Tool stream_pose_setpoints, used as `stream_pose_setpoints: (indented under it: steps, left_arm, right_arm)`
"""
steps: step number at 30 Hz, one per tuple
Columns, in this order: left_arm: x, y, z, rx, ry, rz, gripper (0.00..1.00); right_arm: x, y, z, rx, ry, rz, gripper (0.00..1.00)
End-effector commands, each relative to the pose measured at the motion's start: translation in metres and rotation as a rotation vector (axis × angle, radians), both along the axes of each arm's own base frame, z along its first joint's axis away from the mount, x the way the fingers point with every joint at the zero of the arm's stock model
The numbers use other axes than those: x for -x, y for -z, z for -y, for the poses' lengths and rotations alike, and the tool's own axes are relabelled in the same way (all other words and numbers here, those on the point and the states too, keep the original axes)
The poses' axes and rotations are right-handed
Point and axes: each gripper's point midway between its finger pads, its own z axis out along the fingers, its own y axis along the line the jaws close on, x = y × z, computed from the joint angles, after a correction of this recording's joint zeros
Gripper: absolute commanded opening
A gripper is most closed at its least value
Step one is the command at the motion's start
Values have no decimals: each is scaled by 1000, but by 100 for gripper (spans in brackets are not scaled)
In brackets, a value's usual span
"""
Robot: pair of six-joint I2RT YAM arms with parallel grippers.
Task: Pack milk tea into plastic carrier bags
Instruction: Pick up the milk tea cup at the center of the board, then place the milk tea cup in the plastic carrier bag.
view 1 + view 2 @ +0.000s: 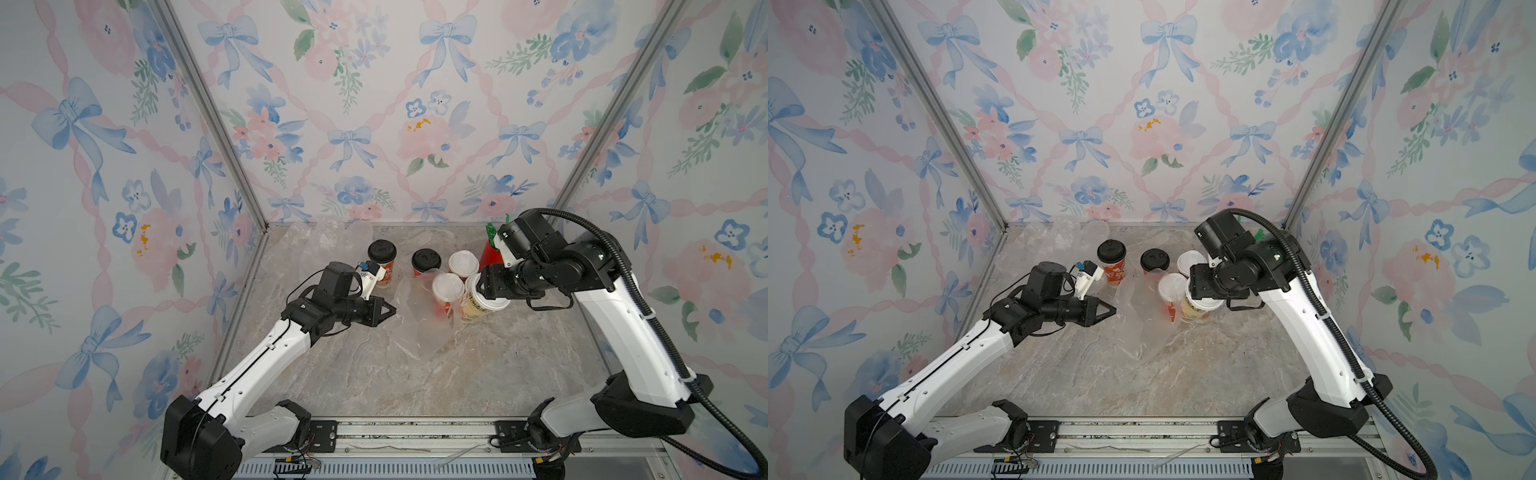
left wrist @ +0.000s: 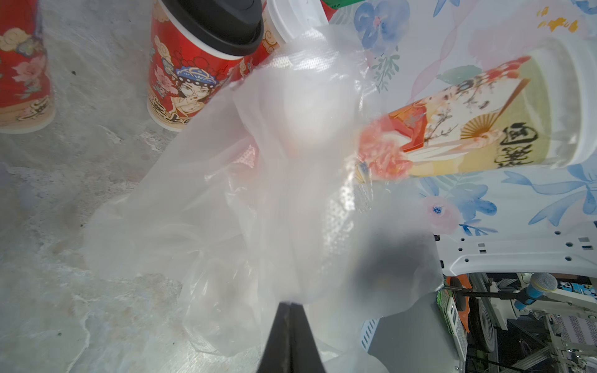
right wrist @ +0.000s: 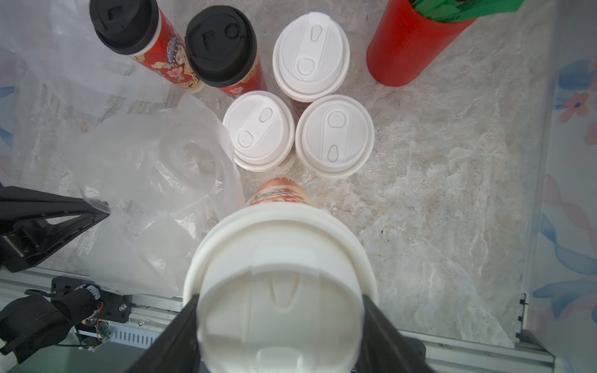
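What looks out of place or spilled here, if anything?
Nothing spilled or toppled. Only the clear bag looks messy: crumpled on the table, one edge pinched by the left gripper, jaws shut. The right gripper holds a cream cup.

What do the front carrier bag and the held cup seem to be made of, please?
The front carrier bag looks like thin plastic film: translucent, crinkled, faintly embossed. The held cup seems paper, printed matte sides; its white lid looks moulded plastic.

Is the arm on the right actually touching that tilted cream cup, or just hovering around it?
Touching. In the right wrist view, the right gripper has its fingers pressed against both sides of the cream cup, at its white lid.
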Motion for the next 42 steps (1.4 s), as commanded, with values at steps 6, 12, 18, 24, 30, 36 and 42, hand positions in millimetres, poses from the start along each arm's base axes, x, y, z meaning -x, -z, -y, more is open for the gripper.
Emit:
stream_pose_setpoints:
  steps: [6,12,18,24,30,36,42]
  left_arm:
    - [-10,-5,13,8,10,17,0]
    - [-12,-6,16,5,17,26,0]
    - [-12,-8,15,7,15,31,0]
    - [-9,-11,13,11,14,42,0]
    - [-5,-14,10,15,7,58,0]
    - [1,-14,5,21,0,66,0]
    - [5,-11,2,20,0,61,0]
  right_arm:
    - [13,-22,3,34,-45,-3,56]
    - [13,-38,-14,-11,-89,35,56]
    - [19,-43,-35,-49,-136,40,55]
    - [13,-19,-59,0,-180,-29,55]
    - [1,8,-88,-28,-211,-77,55]
    - [-13,29,-105,-28,-214,-93,54]
    - [-29,34,-125,-58,-220,-76,54]
